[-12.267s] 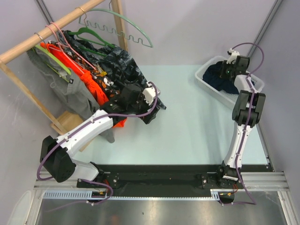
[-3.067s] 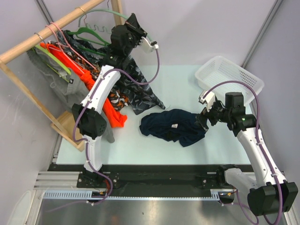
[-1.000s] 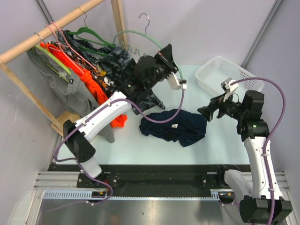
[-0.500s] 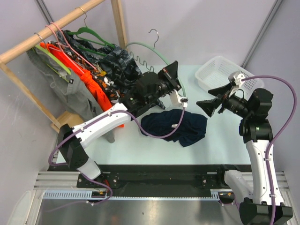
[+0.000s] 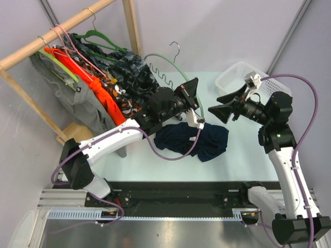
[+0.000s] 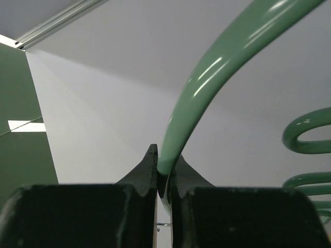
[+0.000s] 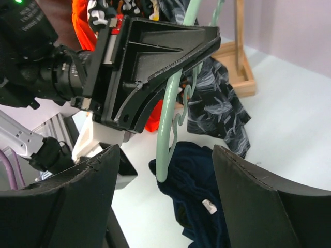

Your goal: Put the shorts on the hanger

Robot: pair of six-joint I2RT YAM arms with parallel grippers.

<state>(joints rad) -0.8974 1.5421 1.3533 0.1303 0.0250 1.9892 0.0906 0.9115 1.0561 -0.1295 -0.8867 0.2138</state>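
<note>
The pale green hanger (image 5: 161,55) is held up in the air above the table, its arm pinched in my left gripper (image 5: 194,98), which is shut on it (image 6: 164,160). In the left wrist view the hanger (image 6: 207,88) curves up out of the jaws. The navy shorts (image 5: 191,139) lie crumpled on the table under the hanger, white label showing. My right gripper (image 5: 213,105) faces the left one, open. In the right wrist view its jaws (image 7: 166,150) stand wide on either side of the hanger's lower end (image 7: 164,155), not touching it, with the shorts (image 7: 196,191) below.
A wooden rack (image 5: 62,28) at the back left carries an orange garment (image 5: 106,101), a black-and-grey patterned garment (image 5: 132,72) and other hangers. A white basket (image 5: 245,77) stands at the back right. The patterned garment (image 7: 217,108) hangs close behind the hanger.
My left arm has brought the hanger to the right, over the shorts. My right gripper has risen and swung left towards the hanger's end, its jaws narrowing a little.
</note>
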